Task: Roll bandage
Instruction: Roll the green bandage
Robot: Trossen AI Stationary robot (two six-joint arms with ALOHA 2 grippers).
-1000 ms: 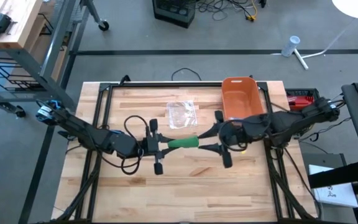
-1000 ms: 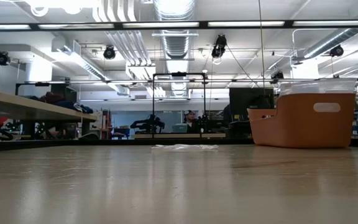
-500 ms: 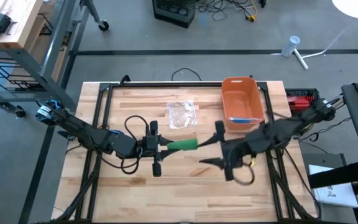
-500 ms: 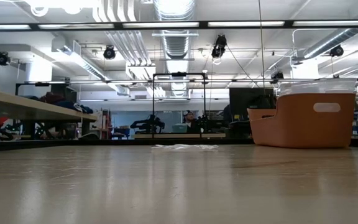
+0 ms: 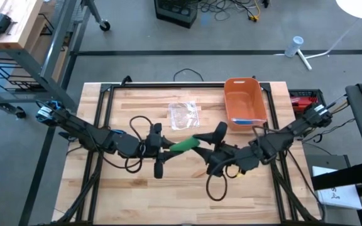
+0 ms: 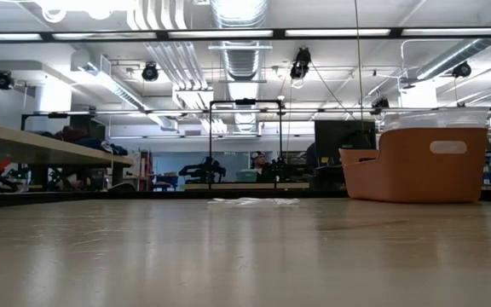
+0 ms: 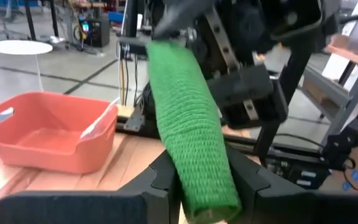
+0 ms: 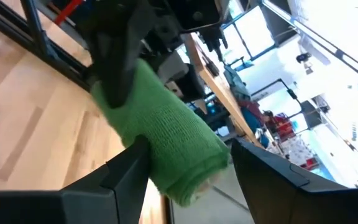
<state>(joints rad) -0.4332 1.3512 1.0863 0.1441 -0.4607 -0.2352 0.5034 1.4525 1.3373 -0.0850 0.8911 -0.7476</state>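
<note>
A green bandage roll (image 5: 182,145) is held level, high above the table's middle, between my two arms. My left gripper (image 5: 163,148) comes from the left and is shut on it. My right gripper (image 5: 205,147) comes from the right and is open. Its two fingers (image 8: 126,171) stand on either side of the roll's free end (image 8: 191,168). Whether they touch it, I cannot tell. The low view shows neither gripper nor the roll. My left gripper pinches the left end of the bandage roll (image 7: 197,186) between its two fingers (image 7: 160,180). The fingers come level from the table's left and lie along the roll. The roll juts out past the fingertips toward my right arm, clear of the table.
An orange bin (image 5: 245,107) stands at the far right of the table. A clear plastic bag (image 5: 184,115) lies on the wood just beyond the roll. Black frame rails (image 5: 105,107) run along the table's sides. My right arm's cable loops below the gripper (image 5: 215,185).
My right gripper has drawn off the roll's free end toward the near right, rolled about its wrist, and come back left to the roll's free end. The roll has stayed level in my left gripper.
</note>
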